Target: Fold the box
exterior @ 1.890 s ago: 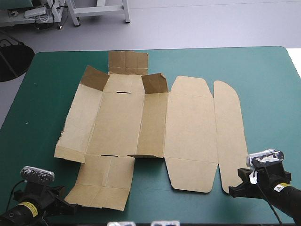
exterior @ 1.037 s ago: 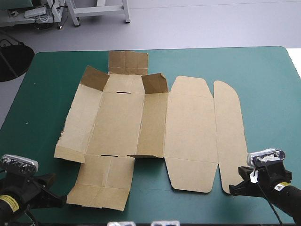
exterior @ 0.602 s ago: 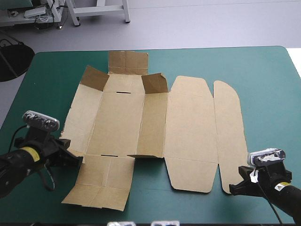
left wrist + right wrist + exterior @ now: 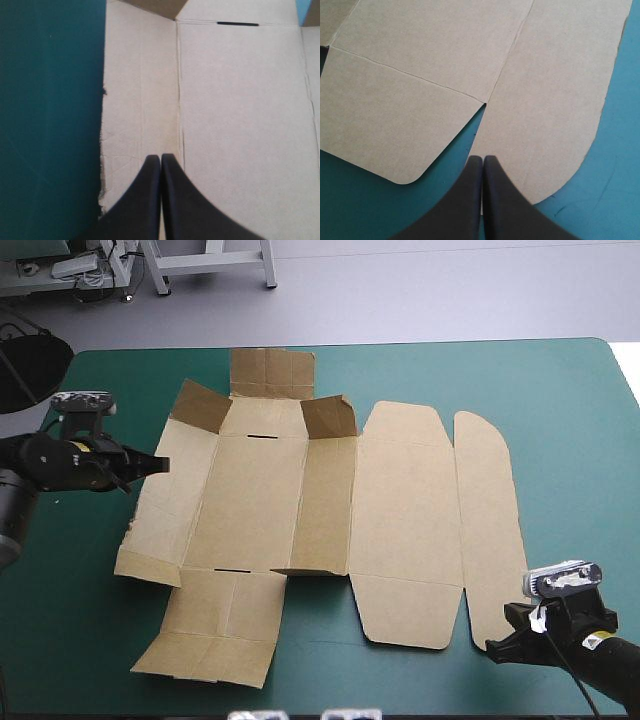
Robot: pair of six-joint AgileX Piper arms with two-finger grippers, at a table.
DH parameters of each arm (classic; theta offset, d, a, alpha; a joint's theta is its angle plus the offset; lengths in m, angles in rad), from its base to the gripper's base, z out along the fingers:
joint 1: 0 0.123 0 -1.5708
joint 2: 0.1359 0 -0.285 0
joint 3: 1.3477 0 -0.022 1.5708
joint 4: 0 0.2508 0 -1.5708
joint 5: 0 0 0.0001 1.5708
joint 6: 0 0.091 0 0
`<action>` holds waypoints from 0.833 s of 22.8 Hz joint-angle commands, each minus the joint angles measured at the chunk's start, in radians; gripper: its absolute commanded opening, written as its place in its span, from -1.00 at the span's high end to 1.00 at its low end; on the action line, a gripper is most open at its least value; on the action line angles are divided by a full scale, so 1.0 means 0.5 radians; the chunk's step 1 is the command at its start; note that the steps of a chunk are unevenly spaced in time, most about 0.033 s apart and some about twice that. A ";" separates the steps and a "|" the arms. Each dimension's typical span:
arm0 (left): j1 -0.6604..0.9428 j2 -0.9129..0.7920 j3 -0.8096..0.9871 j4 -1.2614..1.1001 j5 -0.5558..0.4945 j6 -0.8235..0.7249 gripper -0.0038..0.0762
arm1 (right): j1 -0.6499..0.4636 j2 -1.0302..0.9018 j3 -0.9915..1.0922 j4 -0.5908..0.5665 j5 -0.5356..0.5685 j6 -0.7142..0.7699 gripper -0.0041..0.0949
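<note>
The brown box [image 4: 250, 500] lies as a cut sheet, mostly flat on the teal-green cover. Two small corner flaps [image 4: 330, 416] stand raised at its far end. The lid panel [image 4: 405, 520] and rounded tuck flap [image 4: 487, 510] lie flat to the right. My left gripper [image 4: 160, 464] is shut, its tip over the sheet's left wall panel. In the left wrist view the gripper [image 4: 160, 158] sits beside a crease of the box [image 4: 240, 125]. My right gripper [image 4: 490, 647] is shut at the tuck flap's near end, and its tip [image 4: 483, 159] overlaps the flap [image 4: 555, 100].
The teal-green cover [image 4: 560, 410] shows all round the sheet, widest at the right and along the left edge [image 4: 70, 570]. The near flap [image 4: 215, 625] reaches close to the table's front edge.
My left arm has swung from the table's near left corner up along the sheet's left side to its left wall panel. The near flap's outer corner shifted slightly. The right arm stayed put.
</note>
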State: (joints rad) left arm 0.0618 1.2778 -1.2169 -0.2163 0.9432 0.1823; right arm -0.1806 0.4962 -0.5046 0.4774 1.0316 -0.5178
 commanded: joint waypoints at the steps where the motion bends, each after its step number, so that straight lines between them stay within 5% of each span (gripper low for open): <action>1: 0.322 0.055 -0.075 -0.425 0.039 0.270 0.92 | 0.001 0.011 -0.052 0.041 -0.063 -0.003 0.94; 8: 0.891 0.280 -0.075 -0.653 0.245 0.549 0.92 | 0.001 0.011 -0.052 0.041 -0.067 -0.003 0.94; 12: 0.918 0.372 -0.075 -0.639 0.481 0.701 0.92 | 0.001 0.011 -0.052 0.041 -0.067 -0.003 0.94; 19: 0.914 0.437 -0.075 -0.638 0.480 0.728 0.92 | 0.001 0.011 -0.052 0.041 -0.067 -0.003 0.94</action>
State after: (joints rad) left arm 0.5196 1.5260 -1.2231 -0.4966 1.1891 0.5353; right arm -0.1806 0.4962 -0.5046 0.4771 1.0326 -0.5178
